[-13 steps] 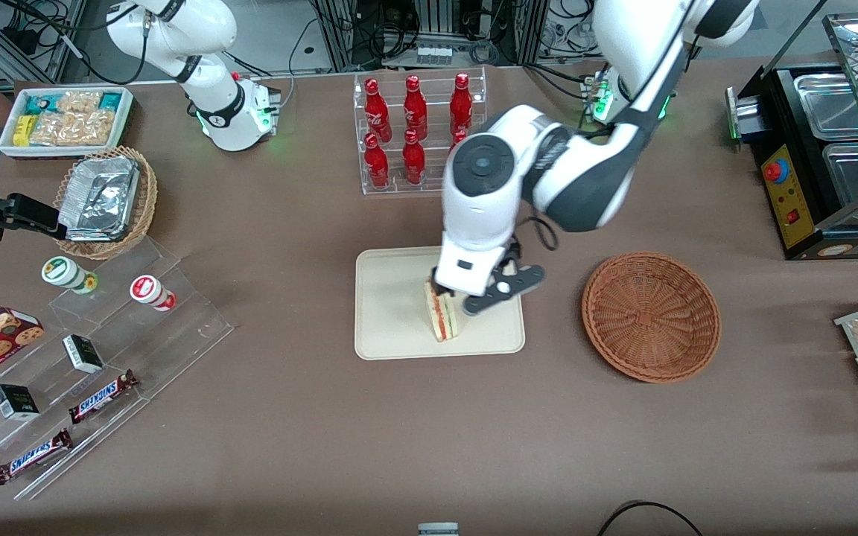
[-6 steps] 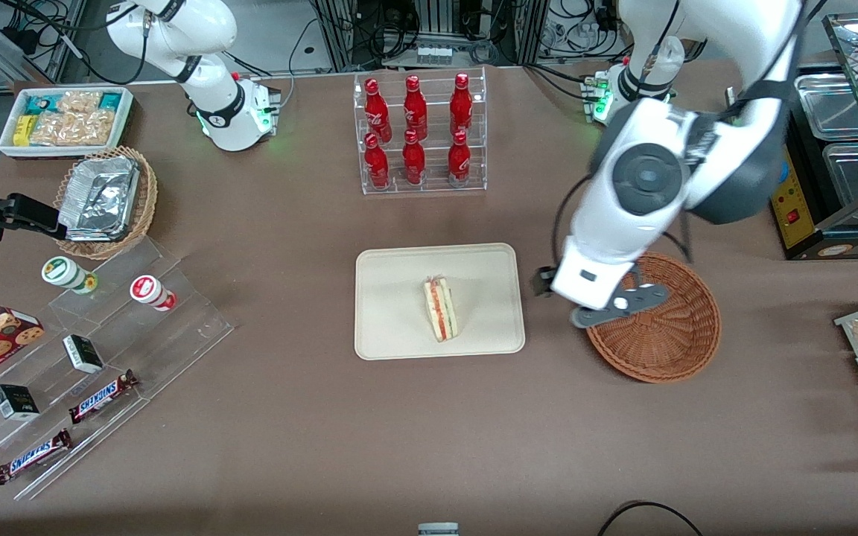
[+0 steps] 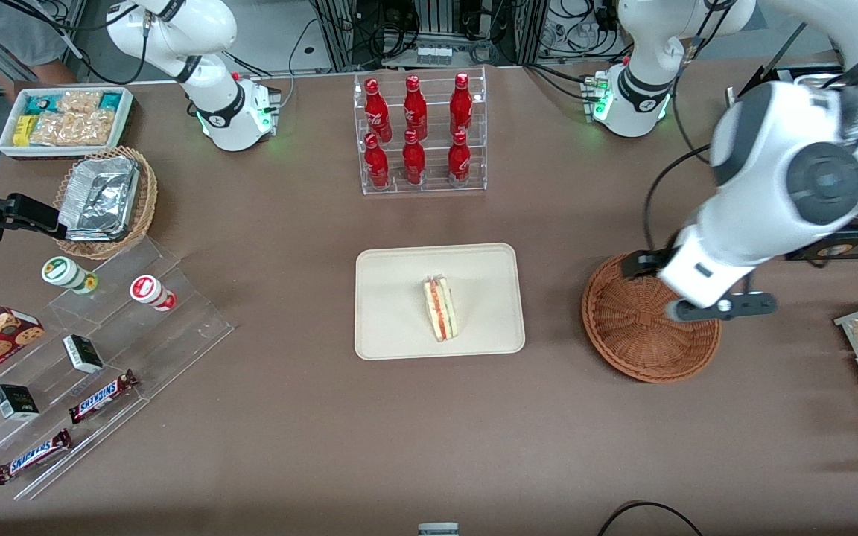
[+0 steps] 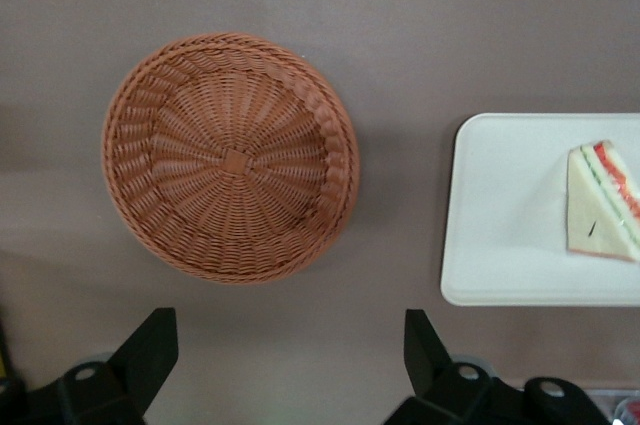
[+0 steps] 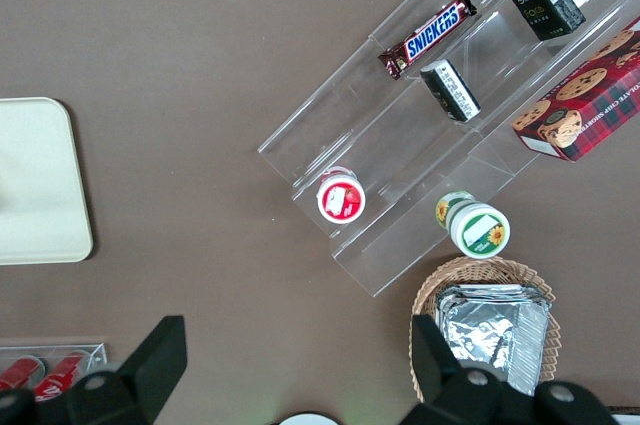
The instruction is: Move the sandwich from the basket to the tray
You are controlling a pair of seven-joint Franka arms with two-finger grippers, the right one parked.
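The gripper (image 3: 697, 286) hangs above the basket (image 3: 641, 339), over the part of its rim toward the working arm's end of the table, and we see its fingers (image 4: 150, 350) spread wide apart with nothing between them. From the wrist camera we look straight down past those dark fingertips onto the basket (image 4: 230, 155), and its woven bowl holds nothing. The sandwich (image 3: 440, 309) lies on the tray (image 3: 392, 298), near the middle. We see its cut edge facing up, with the red and yellow-green filling showing between the pale bread. In the wrist view the sandwich (image 4: 603, 203) sits flat on the tray (image 4: 500, 215), and we note bare brown table (image 3: 429, 432) between tray and basket, so the two stand apart. Farther from the front camera than the tray, we spot a clear rack of red bottles (image 3: 418, 134). Toward the parked arm's end, we see a tan basket of foil packets (image 3: 105, 201) and clear steps with Snickers bars (image 3: 101, 394).
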